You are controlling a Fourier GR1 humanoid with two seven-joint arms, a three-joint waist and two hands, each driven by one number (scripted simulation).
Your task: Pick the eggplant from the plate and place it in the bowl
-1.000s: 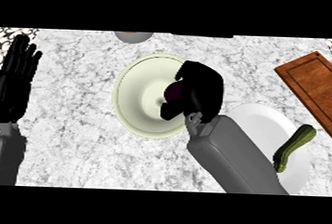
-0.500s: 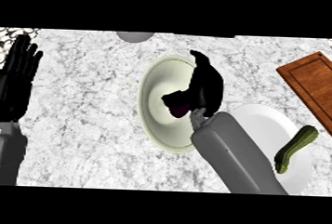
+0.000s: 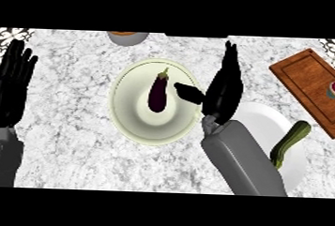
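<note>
- Head view: the eggplant (image 3: 158, 92) lies inside the bowl (image 3: 129, 118), with bare counter (image 3: 71, 154) around the bowl's 6 to 9 o'clock side.
- The right hand (image 3: 223, 88), released with fingers straight, stands at the bowl's 3 o'clock rim.
- The left hand (image 3: 12, 83) rests open at the 9 o'clock edge.
- The right forearm covers part of the white plate (image 3: 257, 120); a zucchini (image 3: 288, 142) lies on it.

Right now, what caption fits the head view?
Eggplant lies in the bowl; open right hand beside it.

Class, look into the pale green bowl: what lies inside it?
One dark purple eggplant lies in the pale green bowl, stem away. The right hand, open, covers the bowl's right rim.
</note>
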